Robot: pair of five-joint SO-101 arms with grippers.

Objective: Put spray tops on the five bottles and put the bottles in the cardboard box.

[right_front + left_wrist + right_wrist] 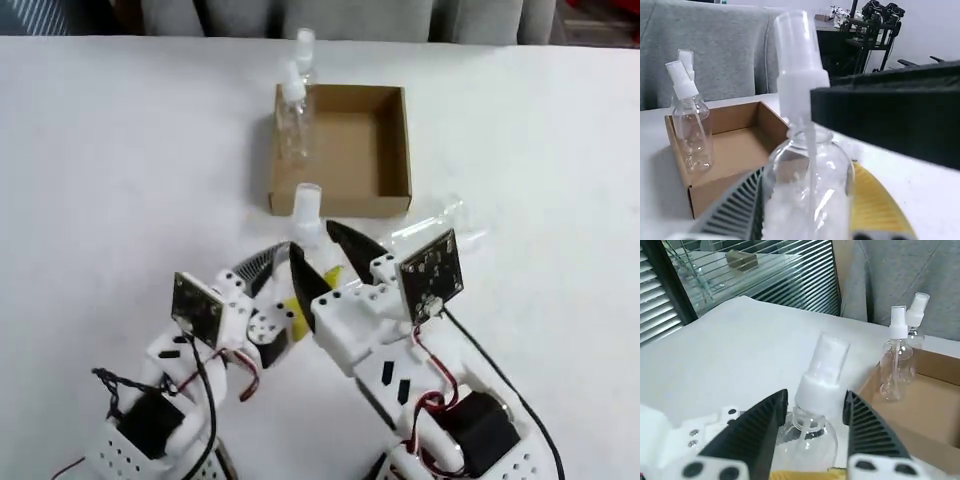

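Note:
A clear bottle stands upright in front of the cardboard box, and my left gripper is shut on its body. A white spray top sits on its neck. My right gripper is open, its black jaws straddling the top's collar, one touching and one a little off. One capped bottle stands inside the box at its left wall. Another capped bottle stands inside the box at its back left corner. A further clear bottle lies on the table right of the grippers.
The white table stretches wide to the left and right of the box. Grey chair backs line the far edge. Both arm bases crowd the near edge, with cables trailing beside them.

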